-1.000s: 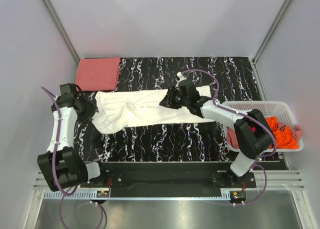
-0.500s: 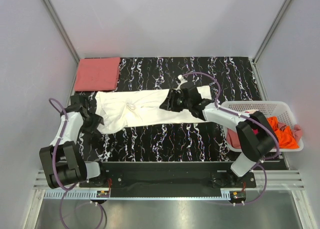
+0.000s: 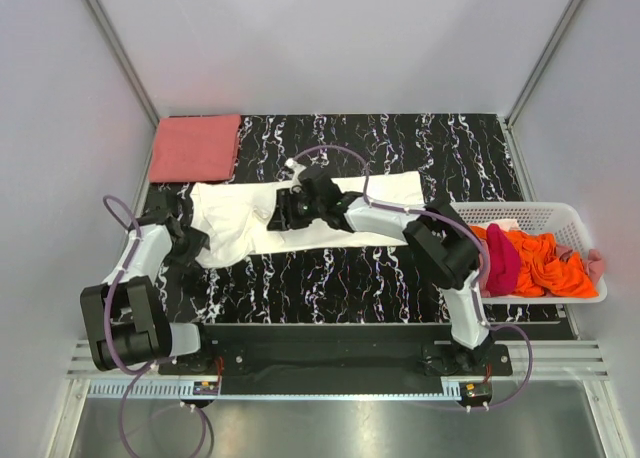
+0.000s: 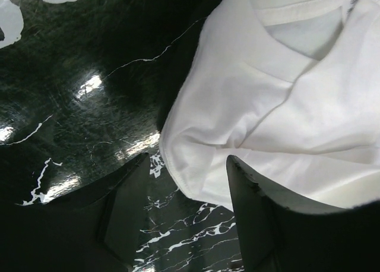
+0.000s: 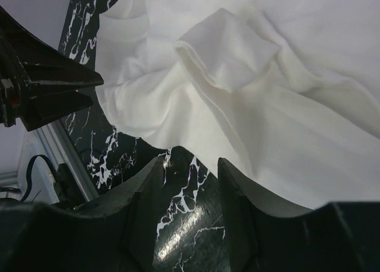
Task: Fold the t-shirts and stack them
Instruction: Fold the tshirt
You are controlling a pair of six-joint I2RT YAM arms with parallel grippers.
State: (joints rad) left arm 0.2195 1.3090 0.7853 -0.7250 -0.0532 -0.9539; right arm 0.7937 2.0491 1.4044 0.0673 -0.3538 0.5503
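One salmon-pink cloth t-shirt lay folded at the far left corner of the black marbled bench, and the cream-white cloth t-shirt lay mid-bench as a long, half-folded band, crumpled at its left end. The left gripper hovered at that end and the right gripper further along the band, jaws apart, holding nothing. With the orange t-shirt and magenta t-shirt in the white slatted plastic basket, most of the task seemed left.

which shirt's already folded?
The salmon-pink t-shirt, far-left corner: a neat rectangle. The cream-white t-shirt lies spread out; the orange t-shirt and magenta t-shirt sit heaped in the basket.
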